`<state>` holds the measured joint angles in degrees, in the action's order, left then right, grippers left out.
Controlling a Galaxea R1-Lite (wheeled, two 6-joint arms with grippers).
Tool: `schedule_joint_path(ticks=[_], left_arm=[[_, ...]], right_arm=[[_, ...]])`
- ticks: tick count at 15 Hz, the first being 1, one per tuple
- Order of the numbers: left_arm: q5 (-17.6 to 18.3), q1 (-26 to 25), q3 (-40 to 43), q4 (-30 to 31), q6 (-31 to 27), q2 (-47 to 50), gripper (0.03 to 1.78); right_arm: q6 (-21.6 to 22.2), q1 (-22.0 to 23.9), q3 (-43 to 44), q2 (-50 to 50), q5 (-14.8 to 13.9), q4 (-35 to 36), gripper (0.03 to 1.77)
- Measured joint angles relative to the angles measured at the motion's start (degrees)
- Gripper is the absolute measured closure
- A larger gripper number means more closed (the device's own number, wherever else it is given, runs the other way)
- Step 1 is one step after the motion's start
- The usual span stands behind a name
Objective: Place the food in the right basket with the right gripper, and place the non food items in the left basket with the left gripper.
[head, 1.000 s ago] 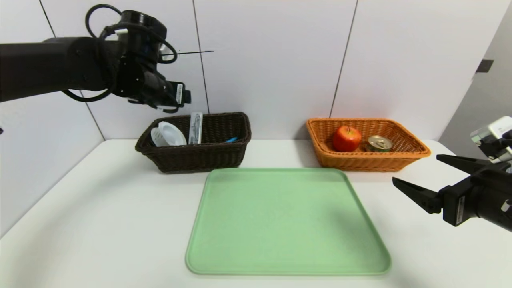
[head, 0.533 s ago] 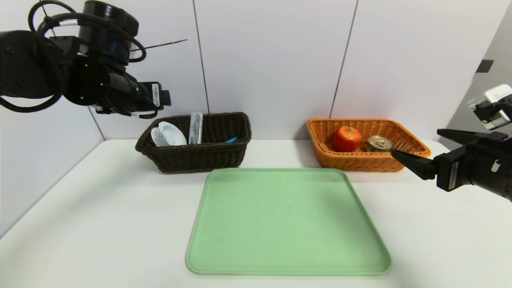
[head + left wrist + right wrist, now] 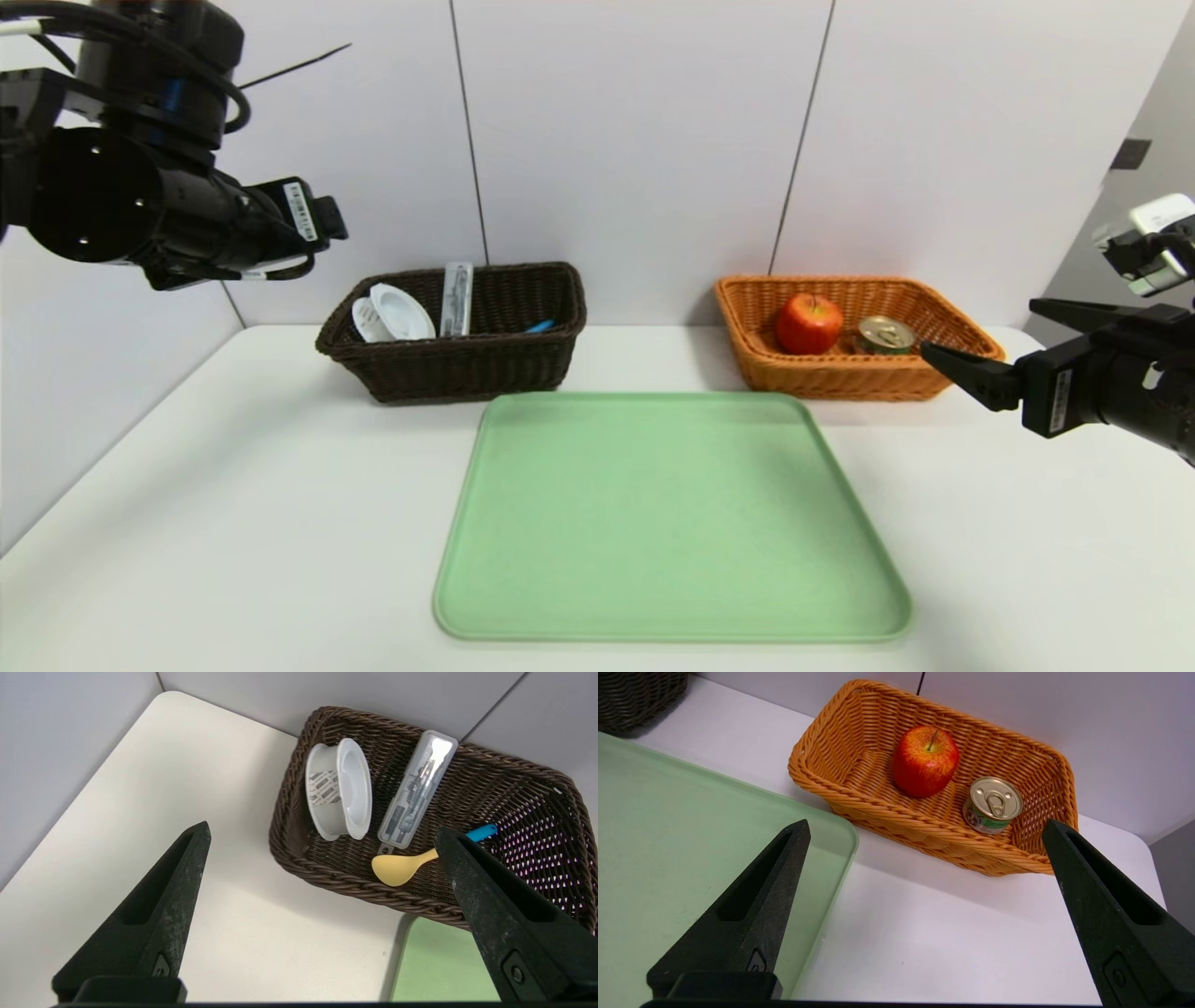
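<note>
The red apple (image 3: pixel 808 323) and the gold-lidded tin (image 3: pixel 885 334) sit side by side in the orange right basket (image 3: pixel 840 378). In the dark brown left basket (image 3: pixel 448 359) the white spool (image 3: pixel 338 795) lies on its side, the grey case (image 3: pixel 417 788) leans on the back wall, and the yellow-headed utensil (image 3: pixel 397 869) lies on the floor. My left gripper (image 3: pixel 322 827) hangs high, up and left of the dark basket, open and holding nothing. My right gripper (image 3: pixel 978 325) hovers open and holding nothing by the orange basket's right front corner.
A flat green tray (image 3: pixel 667 523) lies on the white table (image 3: pixel 233 485) in front of both baskets, with nothing on it. Grey panelled walls close the table at the back and on the left.
My left arm has swung up and to the left, away from above the dark basket. My right gripper rose and moved in toward the orange basket, then held almost still.
</note>
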<state>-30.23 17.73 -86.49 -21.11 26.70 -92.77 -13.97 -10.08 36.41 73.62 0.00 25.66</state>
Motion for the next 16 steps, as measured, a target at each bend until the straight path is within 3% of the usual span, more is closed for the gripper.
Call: schedule_joint_path(ticks=[4,11,16], left_arm=[[-0.13,-5.66,2.95,-0.22,0.17,5.14,0.12],[-0.35,-20.78,17.23,0.78,-0.46,19.52,0.12],[1.07,-23.45,37.27,8.24,-6.17,35.15,0.12]], right_arm=[[0.02,0.09,0.0,0.0,0.02,0.02,0.09],[-0.68,0.22,-0.63,-0.06,0.0,0.02,0.09],[-0.8,0.5,-2.51,-1.62,0.07,0.0,0.09]])
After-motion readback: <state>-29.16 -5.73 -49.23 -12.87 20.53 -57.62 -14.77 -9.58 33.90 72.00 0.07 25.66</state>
